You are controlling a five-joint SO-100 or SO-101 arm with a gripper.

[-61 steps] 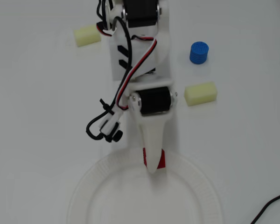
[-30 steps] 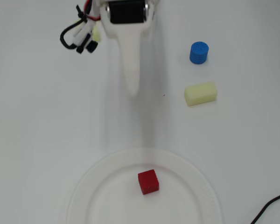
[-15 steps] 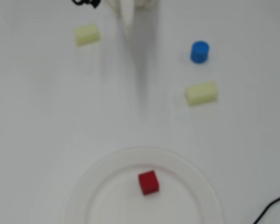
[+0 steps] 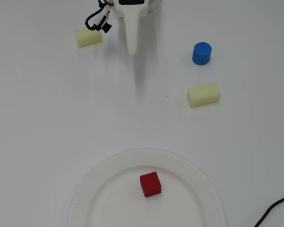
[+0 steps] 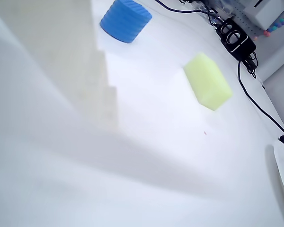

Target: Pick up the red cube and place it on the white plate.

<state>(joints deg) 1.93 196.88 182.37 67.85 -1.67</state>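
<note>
While overhead: red cube point(image 4: 150, 184) on white plate point(image 4: 199, 179), jaws point(image 4: 132, 47) (gap untellable) well apart; wrist: only a red sliver.

Grid-textured red cube point(image 4: 150, 184), rib-rimmed plate point(image 4: 206, 189)

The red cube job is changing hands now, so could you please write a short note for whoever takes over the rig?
Gripper: near the top edge of the overhead view, holding nothing; open or shut cannot be told.
Red cube: lying on the white plate, a little above the plate's middle in that view, free of the arm.
Done: pick and place.
Left: nothing for the cube. The blue cylinder and two pale yellow blocks sit on the table, off the plate.
</note>
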